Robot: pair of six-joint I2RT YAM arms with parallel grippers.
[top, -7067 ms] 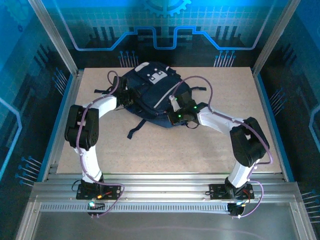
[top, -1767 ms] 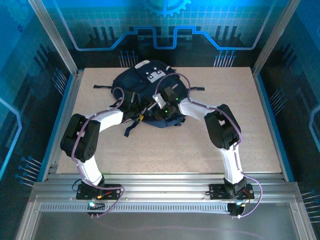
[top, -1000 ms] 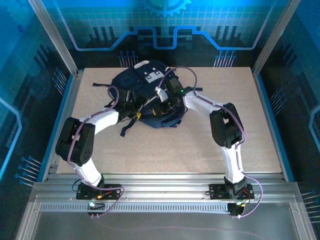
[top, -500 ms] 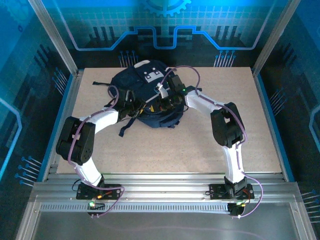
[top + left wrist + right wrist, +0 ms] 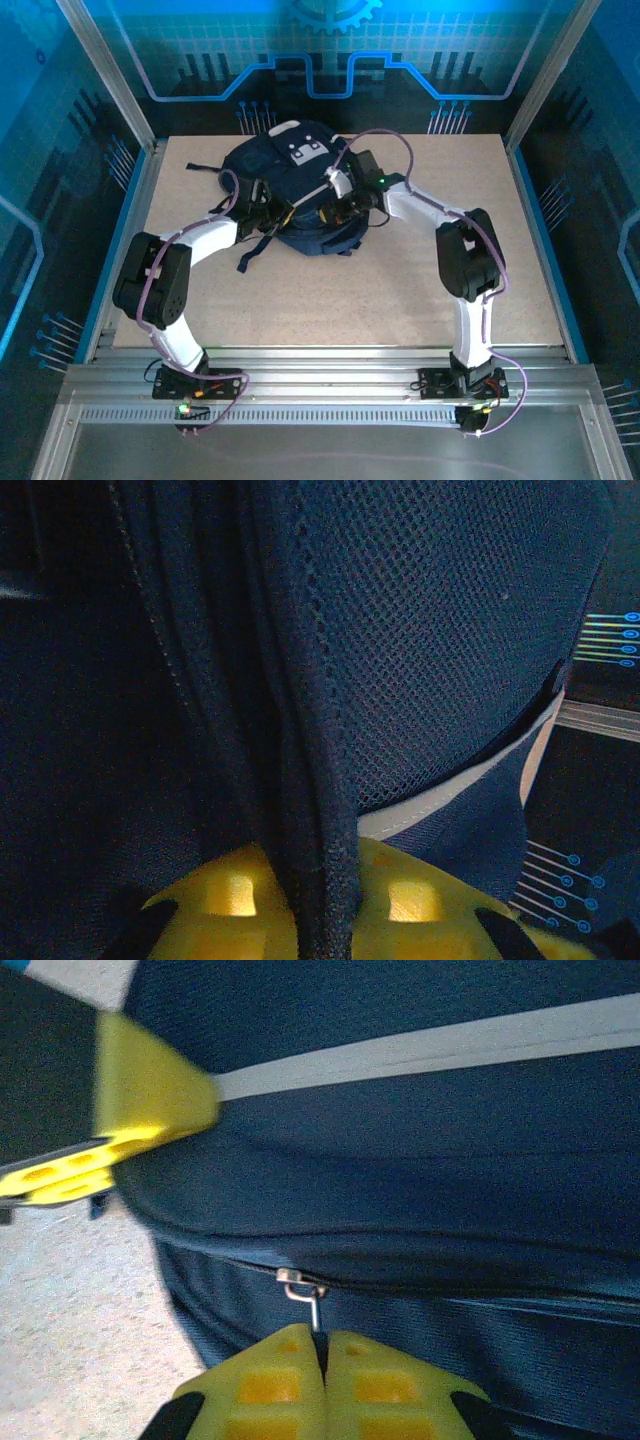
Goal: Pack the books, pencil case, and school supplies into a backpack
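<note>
1. Overhead, the navy backpack (image 5: 290, 165) lies on the far half of the table (image 5: 400, 300). Both arms bend in over its near edge (their fingertips are hard to pick out against the dark fabric).
2. The left gripper (image 5: 320, 905) is clamped on a standing fold of the backpack's fabric, which runs up between its yellow fingers (image 5: 232, 895). Little of those fingers shows, as the bottom edge of the wrist view cuts them off.
3. Right of that fold hangs a mesh panel (image 5: 440, 630) with pale edging (image 5: 450, 792) below it. The left side of this view is too dark to read.
4. The right gripper (image 5: 322, 1365) has its jaws pressed together with no gap, pinching the metal zip pull (image 5: 303, 1293). The pull's lower end vanishes between them.
5. The zip line (image 5: 480, 1285) runs off to the right of the pull. Whether its teeth are parted or joined cannot be told.
6. A pale stripe (image 5: 450, 1045) crosses the backpack above the zip. At its left end sits a blurred yellow finger of the left gripper (sharp detail is lost there).
7. One black strap (image 5: 252, 255) trails from the backpack's near-left side onto the table.
8. The backpack's interior is hidden behind its fabric in every view.
</note>
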